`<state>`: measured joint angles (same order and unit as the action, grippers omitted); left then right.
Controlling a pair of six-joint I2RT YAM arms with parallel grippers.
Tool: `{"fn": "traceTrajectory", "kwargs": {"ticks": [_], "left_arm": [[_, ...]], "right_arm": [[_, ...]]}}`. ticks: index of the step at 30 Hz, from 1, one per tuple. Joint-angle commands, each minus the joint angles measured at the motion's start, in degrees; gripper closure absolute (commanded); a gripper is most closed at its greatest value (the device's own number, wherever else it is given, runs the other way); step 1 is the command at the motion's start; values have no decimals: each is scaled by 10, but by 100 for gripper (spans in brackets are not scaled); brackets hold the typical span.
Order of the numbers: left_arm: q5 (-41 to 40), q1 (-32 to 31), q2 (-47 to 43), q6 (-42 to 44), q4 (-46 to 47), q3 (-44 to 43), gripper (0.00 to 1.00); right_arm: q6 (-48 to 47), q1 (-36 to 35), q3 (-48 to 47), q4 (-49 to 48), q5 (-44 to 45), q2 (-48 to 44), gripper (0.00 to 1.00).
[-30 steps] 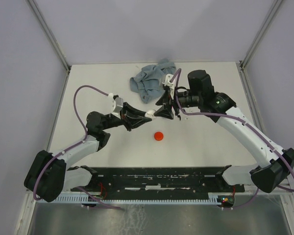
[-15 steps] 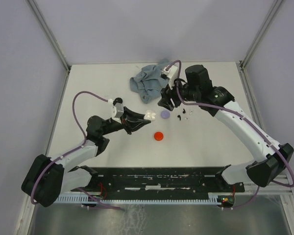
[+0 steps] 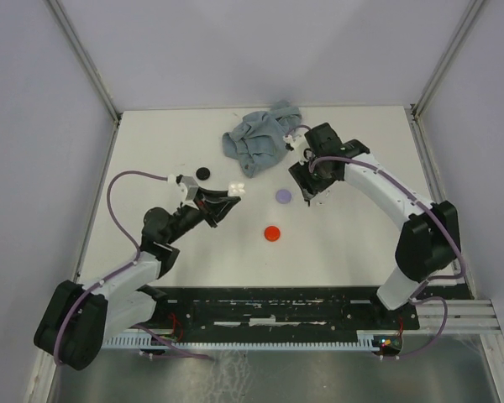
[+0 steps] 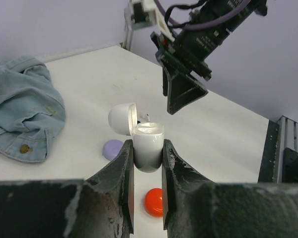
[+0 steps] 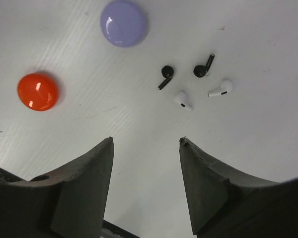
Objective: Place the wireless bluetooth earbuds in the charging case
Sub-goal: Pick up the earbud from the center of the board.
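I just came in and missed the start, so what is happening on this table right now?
The left end effector grips the white charging case with its lid open. The right end effector is open above the table, over two black earbuds and two white earbuds that lie loose near a lilac disc and a red disc. None of these four is picked up yet.

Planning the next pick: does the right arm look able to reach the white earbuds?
Probably yes: the right claw hangs open just short of the white earbuds, which lie uncovered, only the black earbuds close beside them.
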<state>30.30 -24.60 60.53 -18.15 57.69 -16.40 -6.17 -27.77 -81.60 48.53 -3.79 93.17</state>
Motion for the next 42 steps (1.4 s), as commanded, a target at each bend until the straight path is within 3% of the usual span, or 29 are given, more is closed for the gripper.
{"fn": "traceTrajectory", "kwargs": {"ticks": [1,16,29,42], "left_arm": [[-40,7,-39,-4,-18,7,97],[4,8,-88,73,-111,-9,97],[11,7,-87,80,-117,-10,97],[12,7,-83,76,-111,-13,97]], "right_arm": [[-64,15,-16,22,41,47,36],[-209,31,-81,60,42,193,43],[-243,34,-124,81,58,274,49],[-249,34,-120,83,53,307,61]]}}
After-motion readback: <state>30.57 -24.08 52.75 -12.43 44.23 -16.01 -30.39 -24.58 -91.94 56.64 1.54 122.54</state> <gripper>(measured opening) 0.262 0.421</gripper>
